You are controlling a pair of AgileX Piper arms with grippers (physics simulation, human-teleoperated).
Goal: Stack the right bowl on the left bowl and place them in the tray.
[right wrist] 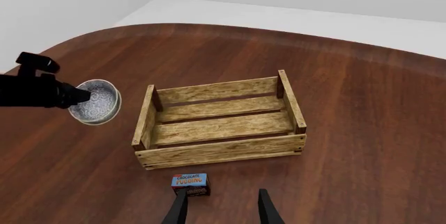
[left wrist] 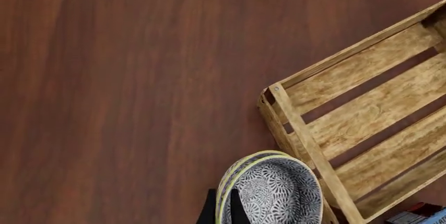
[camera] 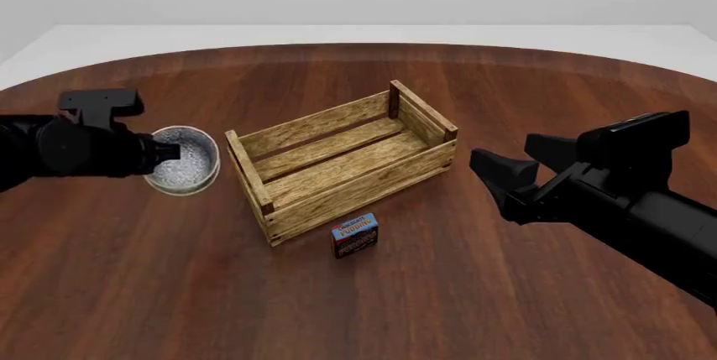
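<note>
Two speckled blue-grey bowls are nested, with the right bowl (left wrist: pixel 279 195) sitting inside the left bowl (left wrist: pixel 229 176). Both rims show in the left wrist view. My left gripper (left wrist: pixel 223 211) is shut on the rim of this stack (camera: pixel 184 159), which is held just left of the tray's short end. I cannot tell whether the stack touches the table. The tray (camera: pixel 260 182) is a light-wood slatted crate (right wrist: pixel 216 153) at the table's middle, with nothing in it. My right gripper (camera: pixel 499 177) is open to the right of the tray, fingers spread with nothing between them (right wrist: pixel 221 209).
A small blue-and-red pudding carton (camera: pixel 355 237) stands on the table in front of the tray's near long wall, just ahead of my right fingers (right wrist: pixel 190 184). The dark wood table has a curved far edge.
</note>
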